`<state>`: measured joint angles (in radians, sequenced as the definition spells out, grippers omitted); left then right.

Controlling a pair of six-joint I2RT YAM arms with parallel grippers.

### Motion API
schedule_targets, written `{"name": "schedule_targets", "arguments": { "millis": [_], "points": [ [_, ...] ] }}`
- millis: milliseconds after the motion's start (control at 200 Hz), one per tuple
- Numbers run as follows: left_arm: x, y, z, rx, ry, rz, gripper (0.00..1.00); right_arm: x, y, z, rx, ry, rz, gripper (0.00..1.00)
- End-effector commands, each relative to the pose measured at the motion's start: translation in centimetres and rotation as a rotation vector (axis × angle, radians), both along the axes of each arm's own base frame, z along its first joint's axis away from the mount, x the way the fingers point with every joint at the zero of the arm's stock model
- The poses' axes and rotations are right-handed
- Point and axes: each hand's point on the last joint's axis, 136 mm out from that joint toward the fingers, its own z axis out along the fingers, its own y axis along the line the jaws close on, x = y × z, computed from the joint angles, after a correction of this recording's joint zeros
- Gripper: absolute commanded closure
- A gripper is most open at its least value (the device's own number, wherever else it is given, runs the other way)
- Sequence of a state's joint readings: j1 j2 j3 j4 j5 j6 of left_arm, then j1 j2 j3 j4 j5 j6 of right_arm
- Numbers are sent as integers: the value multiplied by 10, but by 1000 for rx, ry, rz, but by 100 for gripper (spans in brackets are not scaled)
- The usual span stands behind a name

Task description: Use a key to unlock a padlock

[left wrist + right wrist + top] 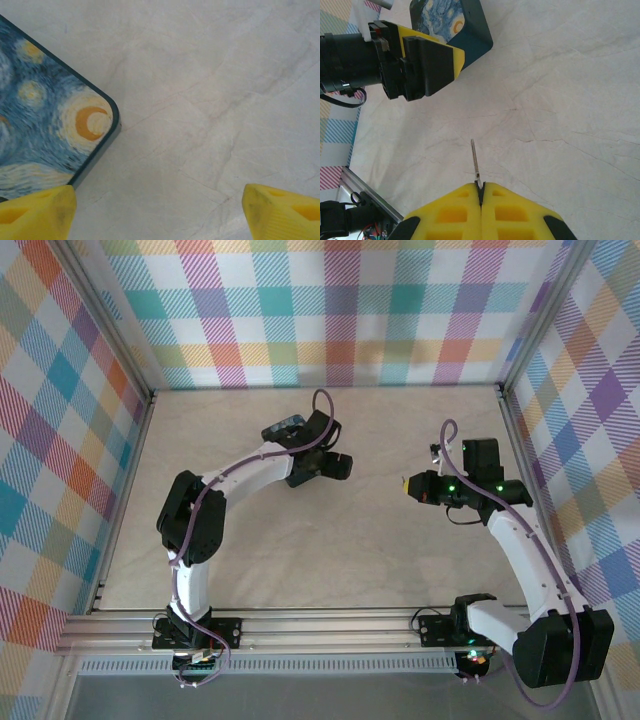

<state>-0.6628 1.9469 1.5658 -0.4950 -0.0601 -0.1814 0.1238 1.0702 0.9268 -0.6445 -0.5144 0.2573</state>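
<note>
Right end effector (481, 192) tight on key (475, 159); left end effector (159, 205) apart over starry box (47, 127).

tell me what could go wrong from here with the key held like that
1. The right gripper pinches the key by its very end, with most of the thin blade sticking out. It may twist or slip under any sideways push.
2. The left gripper hangs open by the corner of the box, holding nothing. A small move could nudge the box.
</note>
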Motion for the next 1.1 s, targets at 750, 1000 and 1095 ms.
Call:
{"name": "schedule_targets", "arguments": {
  "millis": [750, 1000, 1095],
  "points": [
    [-5, 55, -35, 135, 84, 73, 17, 4, 1, 4, 26, -8, -6, 98],
    [-26, 40, -42, 110, 129, 48, 17, 5, 2, 1, 27, -1, -6, 98],
    [-36, 30, -45, 90, 148, 48, 17, 6, 2, 1, 30, 1, -9, 98]
  ]
}}
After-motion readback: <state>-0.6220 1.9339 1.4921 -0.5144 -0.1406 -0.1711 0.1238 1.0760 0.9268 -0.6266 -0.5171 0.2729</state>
